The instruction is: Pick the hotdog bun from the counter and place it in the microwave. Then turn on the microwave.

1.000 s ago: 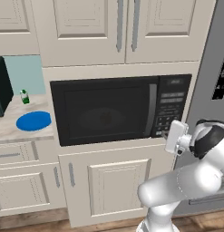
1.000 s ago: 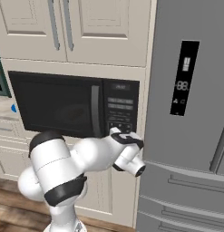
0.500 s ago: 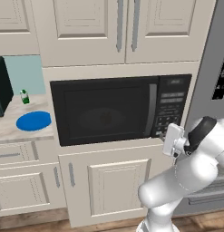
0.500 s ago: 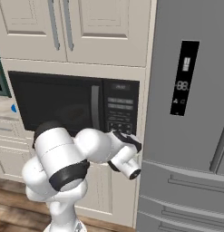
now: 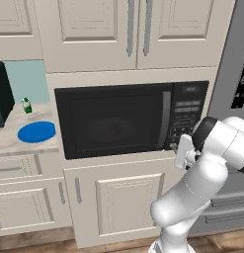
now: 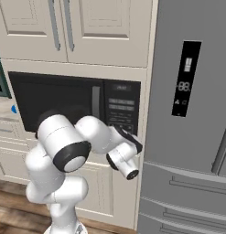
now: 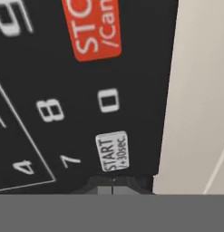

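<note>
Here the microwave (image 5: 128, 121) sits built into cream cabinets, its dark glass door shut and its vertical handle just left of the button panel (image 5: 187, 114). The arm bends up from the floor and brings the end effector (image 7: 112, 183) against the lower part of that panel; in the left base view the hand (image 5: 185, 150) meets the panel's bottom corner. From the hand view, the two fingertips are pressed together with nothing between them, right below the white START button (image 7: 112, 151). Beside that button are the digits 7, 8 and 0, and a red STOP key (image 7: 93, 27) lies further along. To the left, a blue plate (image 5: 36, 132) rests on the tabletop (image 5: 15, 141), with a small green bottle (image 5: 26, 105) behind it and a dark green box (image 5: 2, 101) at the far edge. The bun cannot be made out; the dark glass hides the oven's inside. A grey fridge (image 6: 192, 114) stands to the right of the microwave.
</note>
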Controlling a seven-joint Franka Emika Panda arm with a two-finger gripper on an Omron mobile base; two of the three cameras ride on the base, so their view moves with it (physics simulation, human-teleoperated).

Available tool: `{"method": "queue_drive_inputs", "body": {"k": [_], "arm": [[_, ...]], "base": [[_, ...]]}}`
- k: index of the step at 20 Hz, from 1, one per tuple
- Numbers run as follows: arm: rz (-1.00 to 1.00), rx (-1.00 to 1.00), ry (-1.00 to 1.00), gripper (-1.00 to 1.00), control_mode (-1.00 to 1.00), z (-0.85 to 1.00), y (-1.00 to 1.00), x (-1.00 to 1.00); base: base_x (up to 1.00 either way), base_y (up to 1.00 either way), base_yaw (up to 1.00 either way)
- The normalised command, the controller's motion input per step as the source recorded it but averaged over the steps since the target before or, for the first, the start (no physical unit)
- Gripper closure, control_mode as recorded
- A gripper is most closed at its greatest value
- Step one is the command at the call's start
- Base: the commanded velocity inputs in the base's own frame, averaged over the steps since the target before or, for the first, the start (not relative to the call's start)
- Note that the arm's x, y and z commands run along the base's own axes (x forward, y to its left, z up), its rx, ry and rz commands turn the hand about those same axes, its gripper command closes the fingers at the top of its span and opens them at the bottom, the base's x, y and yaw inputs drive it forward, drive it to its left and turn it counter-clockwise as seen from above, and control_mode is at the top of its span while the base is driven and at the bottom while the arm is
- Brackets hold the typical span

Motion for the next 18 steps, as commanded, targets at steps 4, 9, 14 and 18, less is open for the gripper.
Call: {"method": "queue_drive_inputs", "body": {"k": [4, 9, 14, 18], "arm": [[-0.08, 0.0, 0.07, 1.0, -1.0, -0.1, -0.08, 0.22], [-0.07, 0.0, 0.07, 1.0, -1.0, -0.11, -0.1, 0.24], [-0.07, 0.0, 0.04, 1.0, -1.0, -0.02, -0.09, 0.29], [-0.06, 0.0, 0.01, 1.0, -1.0, 0.0, -0.06, 0.24]], "base": [[0.0, 0.0, 0.0], [0.0, 0.0, 0.0], [0.0, 0.0, 0.0], [0.0, 0.0, 0.0]]}}
